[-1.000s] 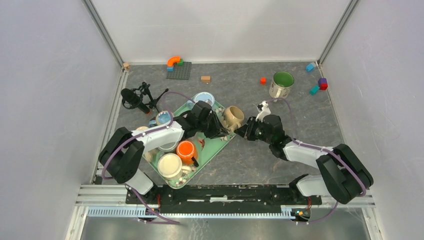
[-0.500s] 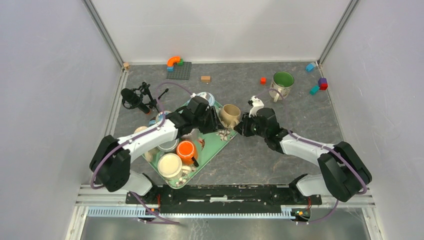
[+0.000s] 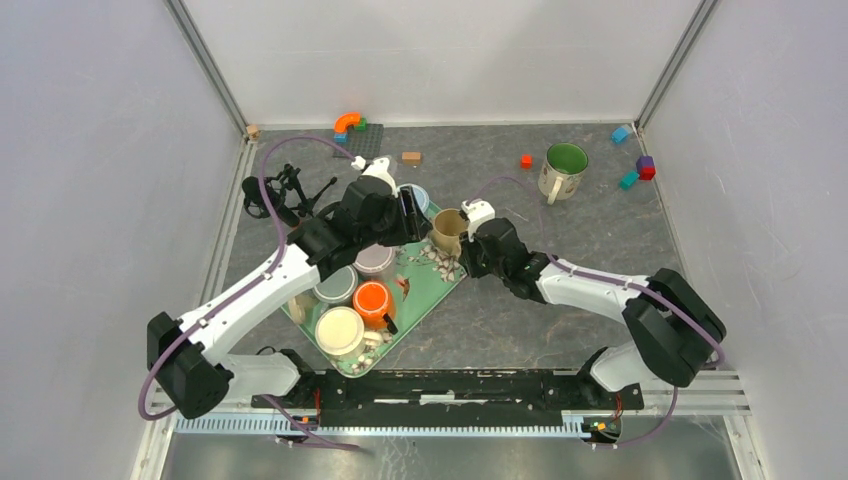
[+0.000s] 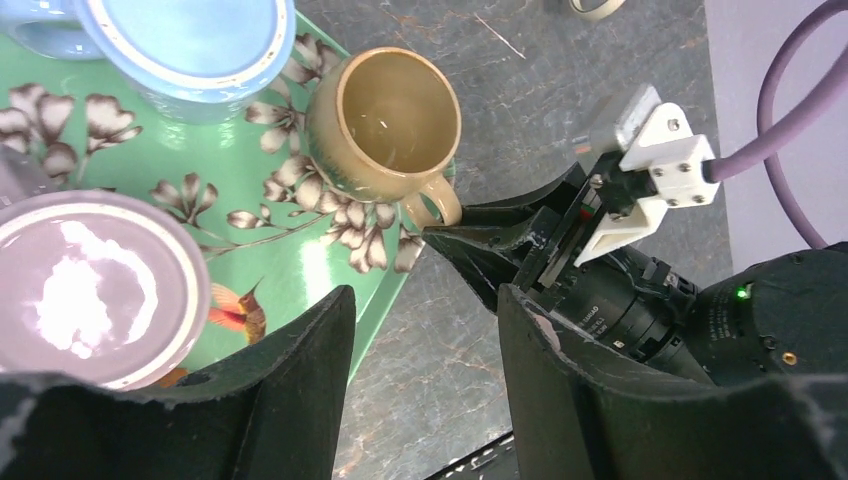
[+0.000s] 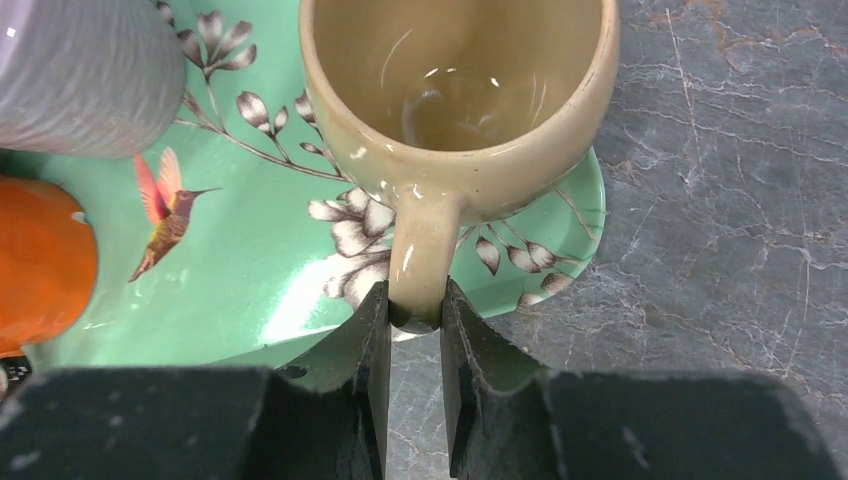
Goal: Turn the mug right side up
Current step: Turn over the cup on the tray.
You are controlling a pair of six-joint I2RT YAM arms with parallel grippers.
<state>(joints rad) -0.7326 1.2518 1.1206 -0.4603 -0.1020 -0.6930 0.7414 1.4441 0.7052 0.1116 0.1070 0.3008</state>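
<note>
The right jaws are clamped on the handle of the tan mug. The two black fingers press it from either side near its lower end. The mug is upright with its mouth facing up and its glazed inside empty, and its handle points back toward the right arm. It sits at the right-hand corner of the green flowered tray, just inside the rim. Whether its base rests fully on the tray cannot be told.

The left jaws stand apart and hold nothing. In the left wrist view their dark fingers frame a wide gap. The mug lies beyond them and clear of both, with the right arm's wrist coming in from the right.

Around the mug on the tray are other vessels:
- a lilac-lidded pot just to its left
- a pale blue bowl toward the far side
- an orange cup nearer the arms
- a cream-lidded jar at the near end

The tray lies slantwise on the grey marbled bench, left of centre.

Well apart at the far right stands a second mug with a green inside, also upright. Small coloured blocks are scattered near it. A black microphone on a stand sits at the far left, beside the tray.
</note>
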